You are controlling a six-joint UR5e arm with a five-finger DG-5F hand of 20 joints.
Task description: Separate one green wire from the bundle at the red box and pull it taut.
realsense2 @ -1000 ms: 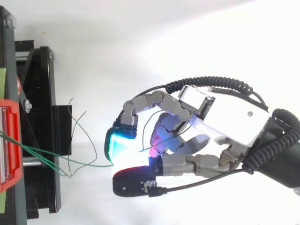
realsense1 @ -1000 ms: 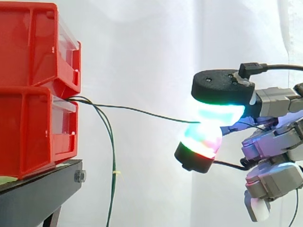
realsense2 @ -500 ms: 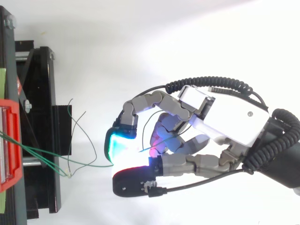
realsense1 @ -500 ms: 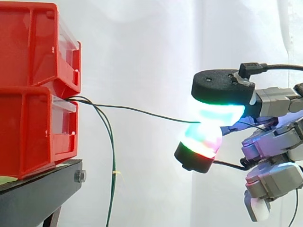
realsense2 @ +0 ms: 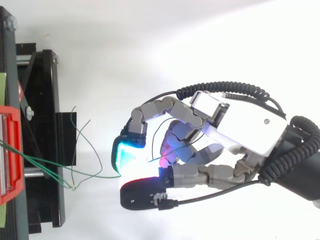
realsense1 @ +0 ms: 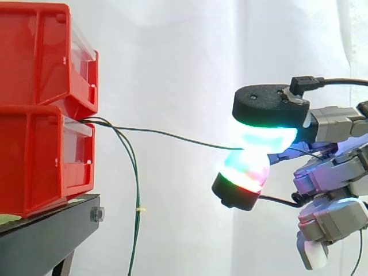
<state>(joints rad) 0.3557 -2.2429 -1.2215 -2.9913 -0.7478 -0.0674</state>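
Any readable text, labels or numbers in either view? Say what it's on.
No readable text anywhere.
Red bins: no print on the faces shown.
Black stand: one small red mark, too small to read.
Hand, pinching the green wire in its fingers: no legible marking.

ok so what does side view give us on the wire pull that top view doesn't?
Side view gives height: the held wire leaves between the two stacked bins and slopes slightly down, nearly straight, into the hand's pads. The other wires hang down past the stand.
Top view gives sideways layout: loose wire ends curl beside the stand, and the palm sits behind the curled fingers.
Both: the hand pinching one green wire, well clear of the bins.
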